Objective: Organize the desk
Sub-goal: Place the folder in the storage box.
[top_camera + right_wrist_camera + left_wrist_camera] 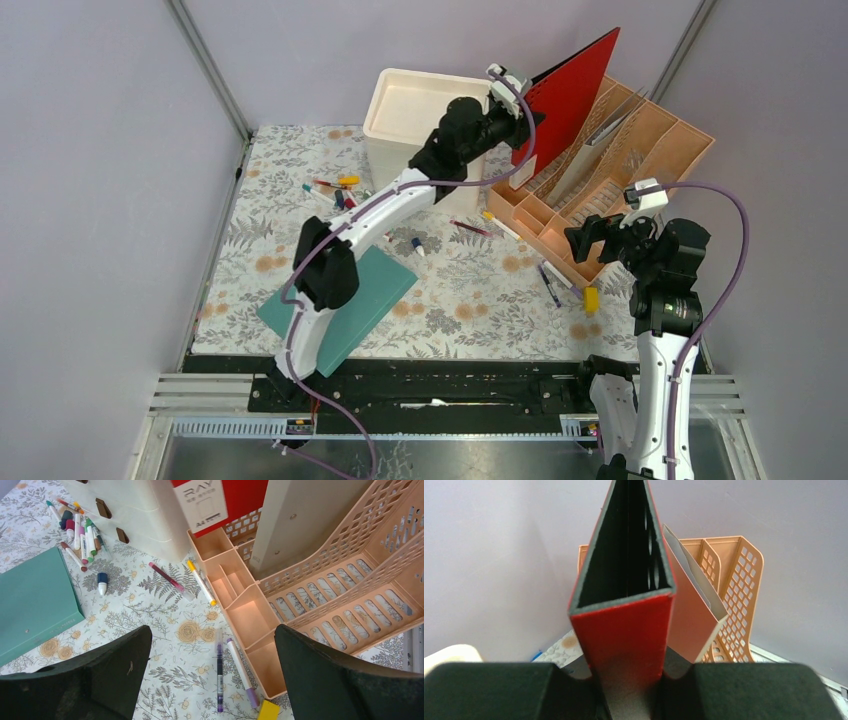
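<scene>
The left gripper (631, 692) is clamping a red binder (624, 625) at the left end of the organizer (640, 150), on the far right of the desk (460, 300). The right gripper (212, 650) is hovering wide open over pens (239, 672) lying beside the organizer's front.

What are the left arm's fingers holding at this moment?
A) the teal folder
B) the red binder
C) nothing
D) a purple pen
B: the left wrist view shows the fingers pinching the red binder at its spine, while the teal folder lies flat on the desk.
</scene>
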`<action>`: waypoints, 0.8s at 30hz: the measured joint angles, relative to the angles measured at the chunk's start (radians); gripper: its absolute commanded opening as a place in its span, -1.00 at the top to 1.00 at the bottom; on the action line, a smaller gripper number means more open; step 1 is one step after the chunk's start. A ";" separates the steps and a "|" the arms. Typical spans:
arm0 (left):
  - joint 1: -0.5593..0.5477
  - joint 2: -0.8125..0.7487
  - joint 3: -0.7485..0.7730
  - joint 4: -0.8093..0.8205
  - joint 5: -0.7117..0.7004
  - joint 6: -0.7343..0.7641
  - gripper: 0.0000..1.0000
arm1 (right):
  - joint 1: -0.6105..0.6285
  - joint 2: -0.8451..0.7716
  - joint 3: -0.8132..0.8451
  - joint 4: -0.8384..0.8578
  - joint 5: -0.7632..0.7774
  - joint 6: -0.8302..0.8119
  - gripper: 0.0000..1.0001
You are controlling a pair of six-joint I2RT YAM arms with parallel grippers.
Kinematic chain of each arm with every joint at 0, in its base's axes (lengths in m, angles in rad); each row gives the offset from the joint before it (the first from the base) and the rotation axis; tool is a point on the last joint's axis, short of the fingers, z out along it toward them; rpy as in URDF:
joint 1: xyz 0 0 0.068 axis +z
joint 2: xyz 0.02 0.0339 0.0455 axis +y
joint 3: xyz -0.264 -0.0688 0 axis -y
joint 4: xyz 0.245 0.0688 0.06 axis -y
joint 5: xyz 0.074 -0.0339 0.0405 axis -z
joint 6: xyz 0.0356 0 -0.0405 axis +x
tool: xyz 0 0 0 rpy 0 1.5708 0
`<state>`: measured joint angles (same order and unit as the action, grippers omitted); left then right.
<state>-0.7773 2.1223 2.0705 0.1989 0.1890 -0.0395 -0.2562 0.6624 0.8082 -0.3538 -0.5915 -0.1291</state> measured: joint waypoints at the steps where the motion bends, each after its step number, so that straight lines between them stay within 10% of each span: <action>1: 0.000 0.033 0.031 0.012 0.002 -0.005 1.00 | 0.000 0.000 0.000 0.000 0.000 0.000 -0.99; 24: 0.019 0.363 0.194 0.312 -0.081 -0.065 1.00 | 0.000 0.000 0.000 0.000 -0.004 0.011 -0.99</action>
<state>-0.7582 2.4851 2.2642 0.5110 0.1078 -0.1047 -0.2562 0.6621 0.8082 -0.3542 -0.5957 -0.1181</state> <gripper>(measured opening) 0.263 0.994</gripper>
